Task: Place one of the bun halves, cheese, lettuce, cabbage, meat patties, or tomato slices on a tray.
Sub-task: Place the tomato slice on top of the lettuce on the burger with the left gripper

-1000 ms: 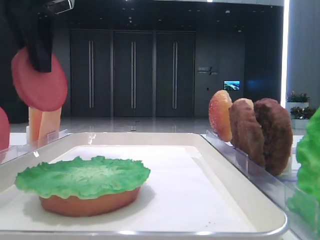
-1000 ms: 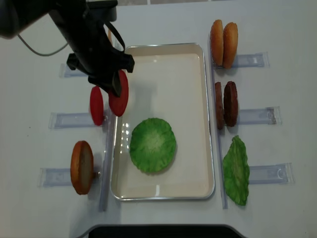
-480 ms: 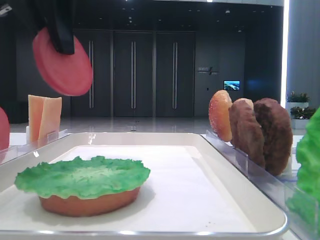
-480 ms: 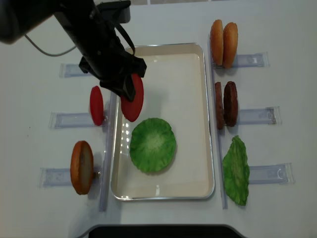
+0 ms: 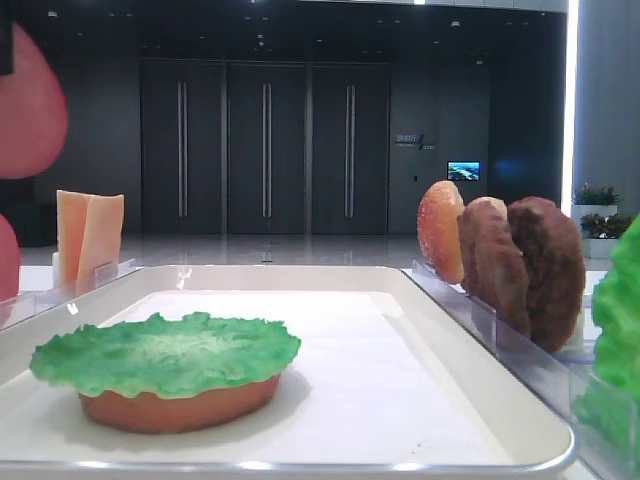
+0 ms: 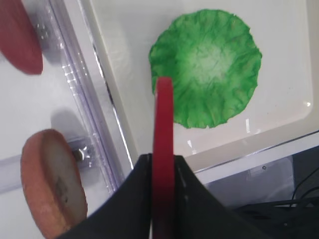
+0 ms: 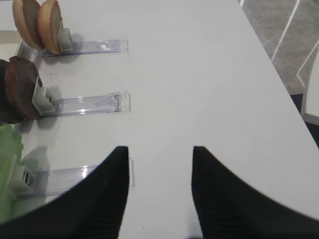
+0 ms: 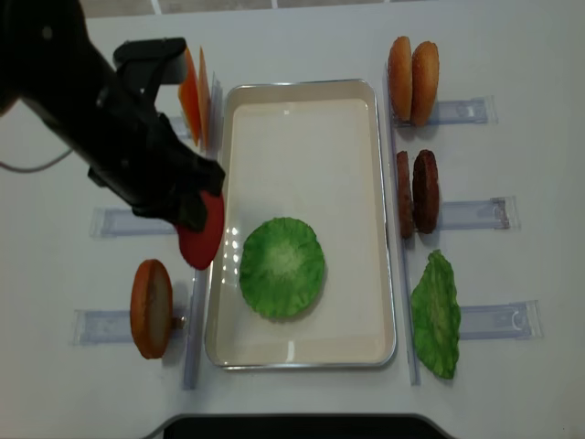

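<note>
Left gripper (image 6: 162, 164) is clamped on a tomato slice (image 6: 163, 129), held edge-up, disc vertical. In the overhead view the slice (image 8: 203, 233) hangs over the left rim of the tray (image 8: 302, 91), just left of the lettuce (image 8: 282, 267). The lettuce lies flat on a bun half (image 5: 180, 405) in the near part of the tray.

Key relation: the stack is to the right of the held slice, toward tray centre, and slightly below it in the overhead frame. Left wrist view shows the slice's thin edge pointing at the lettuce (image 6: 207, 67), its tip overlapping the leaf's left edge. The slice's flat face is vertical while the lettuce top is horizontal, so the slice probably needs tipping flat as well as a short move right before release.

Left arm is the nearer one and already carries the piece. Right gripper (image 7: 159, 189) sits well off to the right over bare table, fingers apart, nothing between them.

Second tomato slice (image 6: 20, 35) sits in its holder left of the tray; spare bun half (image 8: 151, 308) stands in the holder below it. Meat patties (image 8: 416, 192) and buns (image 8: 413, 80) stay in racks on the right, cheese (image 8: 192, 96) upper left.
</note>
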You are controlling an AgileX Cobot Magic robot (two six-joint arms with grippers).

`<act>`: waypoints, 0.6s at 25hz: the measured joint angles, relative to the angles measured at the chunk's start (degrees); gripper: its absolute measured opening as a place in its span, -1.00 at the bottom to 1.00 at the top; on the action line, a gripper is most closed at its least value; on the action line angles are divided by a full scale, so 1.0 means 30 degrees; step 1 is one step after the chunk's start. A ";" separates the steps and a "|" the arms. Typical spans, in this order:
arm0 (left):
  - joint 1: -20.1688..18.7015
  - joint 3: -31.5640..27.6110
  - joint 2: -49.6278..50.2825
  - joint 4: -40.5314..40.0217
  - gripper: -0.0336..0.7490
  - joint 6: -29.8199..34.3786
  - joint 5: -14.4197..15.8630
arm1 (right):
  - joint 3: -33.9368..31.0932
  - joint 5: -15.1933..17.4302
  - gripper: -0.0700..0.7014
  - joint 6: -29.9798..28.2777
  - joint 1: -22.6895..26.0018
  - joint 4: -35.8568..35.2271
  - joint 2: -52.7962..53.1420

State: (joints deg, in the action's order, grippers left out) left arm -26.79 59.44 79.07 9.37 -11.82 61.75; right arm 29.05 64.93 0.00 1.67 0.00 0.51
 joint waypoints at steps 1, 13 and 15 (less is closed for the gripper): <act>0.0000 -0.0566 -0.0294 0.0000 -0.77 -0.0110 -0.0128 | 0.0000 0.0000 -0.07 0.0000 0.0000 0.0000 0.0000; 0.0000 -0.2767 -0.1579 0.0394 -0.77 -0.0384 -0.2733 | 0.0000 0.0000 -0.07 0.0000 0.0000 0.0000 0.0000; 0.0000 -0.2874 -0.1579 0.1536 -0.77 0.0568 -0.3459 | 0.0000 0.0000 -0.07 0.0000 0.0000 0.0000 0.0000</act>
State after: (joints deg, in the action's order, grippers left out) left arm -26.79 50.81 74.34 13.98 -10.12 51.38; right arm 29.05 64.93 0.00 1.67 0.00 0.51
